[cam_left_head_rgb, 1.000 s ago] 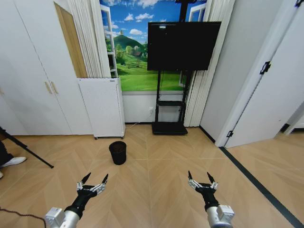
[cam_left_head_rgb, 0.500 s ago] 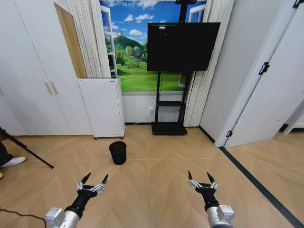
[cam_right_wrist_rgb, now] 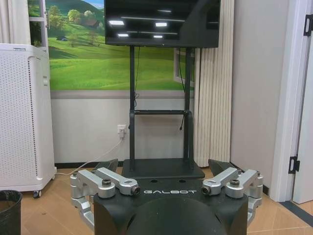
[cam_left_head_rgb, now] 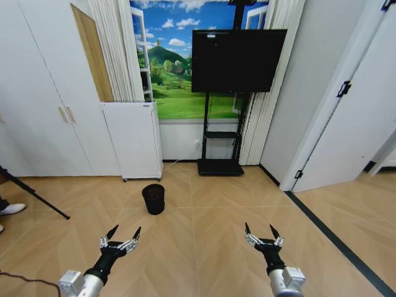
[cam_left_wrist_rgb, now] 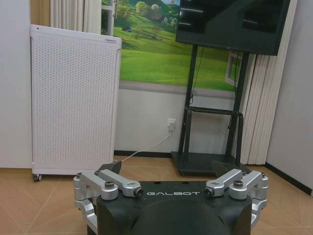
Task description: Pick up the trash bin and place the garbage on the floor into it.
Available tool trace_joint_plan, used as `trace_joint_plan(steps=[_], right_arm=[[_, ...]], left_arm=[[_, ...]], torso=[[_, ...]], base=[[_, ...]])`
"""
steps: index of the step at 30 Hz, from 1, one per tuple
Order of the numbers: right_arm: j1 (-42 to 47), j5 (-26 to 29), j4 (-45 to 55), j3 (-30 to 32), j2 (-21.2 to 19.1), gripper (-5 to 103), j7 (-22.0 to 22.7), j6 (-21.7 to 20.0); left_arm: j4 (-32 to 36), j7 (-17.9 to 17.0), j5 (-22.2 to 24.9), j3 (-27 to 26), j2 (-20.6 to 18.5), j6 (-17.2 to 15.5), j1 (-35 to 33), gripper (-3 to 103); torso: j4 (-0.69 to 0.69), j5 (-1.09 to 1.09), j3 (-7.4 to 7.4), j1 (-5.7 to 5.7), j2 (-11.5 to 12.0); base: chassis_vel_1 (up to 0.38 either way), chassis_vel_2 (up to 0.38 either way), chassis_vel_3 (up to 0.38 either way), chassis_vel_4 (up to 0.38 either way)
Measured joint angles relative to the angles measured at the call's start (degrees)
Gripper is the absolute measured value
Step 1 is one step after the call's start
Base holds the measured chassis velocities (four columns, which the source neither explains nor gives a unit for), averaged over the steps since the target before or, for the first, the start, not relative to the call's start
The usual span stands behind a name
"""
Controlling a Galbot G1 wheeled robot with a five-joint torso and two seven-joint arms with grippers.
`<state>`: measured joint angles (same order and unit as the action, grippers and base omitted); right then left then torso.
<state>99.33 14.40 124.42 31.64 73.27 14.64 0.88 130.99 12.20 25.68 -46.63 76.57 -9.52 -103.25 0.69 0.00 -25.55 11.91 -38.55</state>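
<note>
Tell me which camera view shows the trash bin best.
The head view: the whole black mesh trash bin stands on the wood floor, ahead of the open left gripper. The right wrist view catches just its rim and upper side at the frame's edge.

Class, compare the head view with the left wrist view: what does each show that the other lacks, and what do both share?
Head view alone: the trash bin standing upright on the wood floor, the white wardrobe doors, the right claw, and both claws open and empty. Left wrist view alone: a close view of the wall socket with its cable. Both: the left claw, the white perforated unit, the TV on its stand and the landscape mural.
</note>
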Motion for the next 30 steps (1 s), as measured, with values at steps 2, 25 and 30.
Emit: trace_joint_plan(steps=[2, 25, 30], right_arm=[[0.0, 0.0, 0.0, 0.0, 0.0, 100, 0.0, 0.0], [0.0, 0.0, 0.0, 0.0, 0.0, 100, 0.0, 0.0], [0.0, 0.0, 0.0, 0.0, 0.0, 100, 0.0, 0.0]], left_arm=[[0.0, 0.0, 0.0, 0.0, 0.0, 0.0, 0.0, 100], [0.0, 0.0, 0.0, 0.0, 0.0, 0.0, 0.0, 100], [0.0, 0.0, 0.0, 0.0, 0.0, 0.0, 0.0, 100]], torso=[[0.0, 0.0, 0.0, 0.0, 0.0], [0.0, 0.0, 0.0, 0.0, 0.0], [0.0, 0.0, 0.0, 0.0, 0.0]], base=[[0.0, 0.0, 0.0, 0.0], [0.0, 0.0, 0.0, 0.0], [0.0, 0.0, 0.0, 0.0]])
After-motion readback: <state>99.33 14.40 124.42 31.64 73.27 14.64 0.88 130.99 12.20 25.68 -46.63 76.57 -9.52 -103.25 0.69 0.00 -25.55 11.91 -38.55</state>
